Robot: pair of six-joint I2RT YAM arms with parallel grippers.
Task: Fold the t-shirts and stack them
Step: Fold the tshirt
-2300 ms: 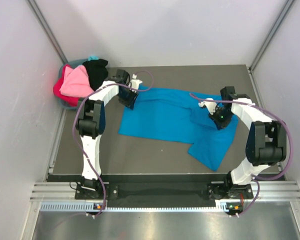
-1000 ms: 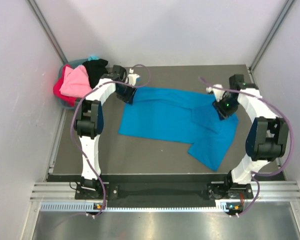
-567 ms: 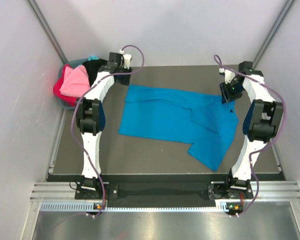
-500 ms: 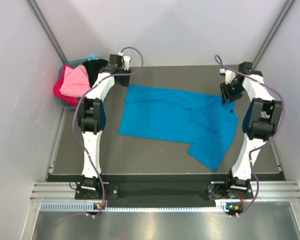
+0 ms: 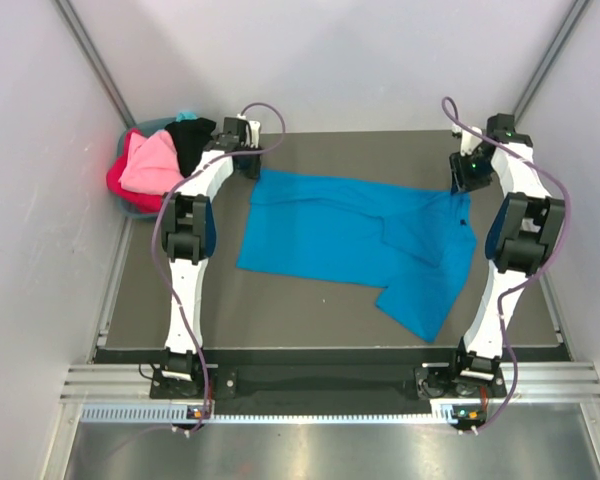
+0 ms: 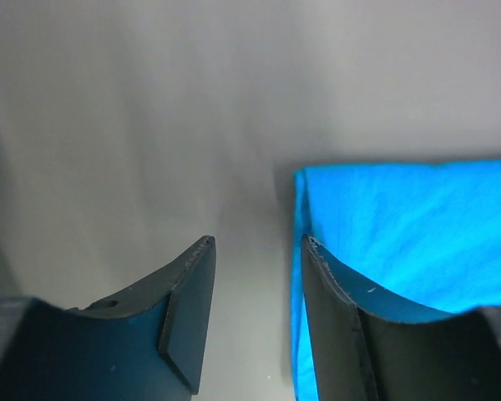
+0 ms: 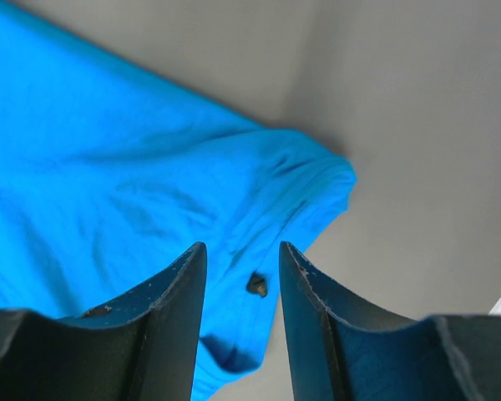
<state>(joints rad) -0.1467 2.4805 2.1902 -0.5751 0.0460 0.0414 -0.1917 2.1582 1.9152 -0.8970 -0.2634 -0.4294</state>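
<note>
A bright blue t-shirt (image 5: 350, 240) lies spread and partly folded on the dark table, one flap hanging toward the front right. My left gripper (image 5: 250, 165) hovers open and empty above the shirt's far left corner (image 6: 376, 225). My right gripper (image 5: 462, 180) hovers open and empty above the shirt's far right corner (image 7: 150, 192), where a small dark speck (image 7: 256, 286) sits on the cloth. Pink (image 5: 152, 160), red (image 5: 120, 185) and black (image 5: 192, 138) shirts are heaped at the far left.
A teal basket (image 5: 185, 116) holds the heap of shirts beside the table's far left corner. Grey walls enclose the table on three sides. Metal rails run along the near edge (image 5: 320, 385).
Both arms have let go of the blue shirt, risen and swung outward to its far corners. The shirt's far edge lies as it did before.
</note>
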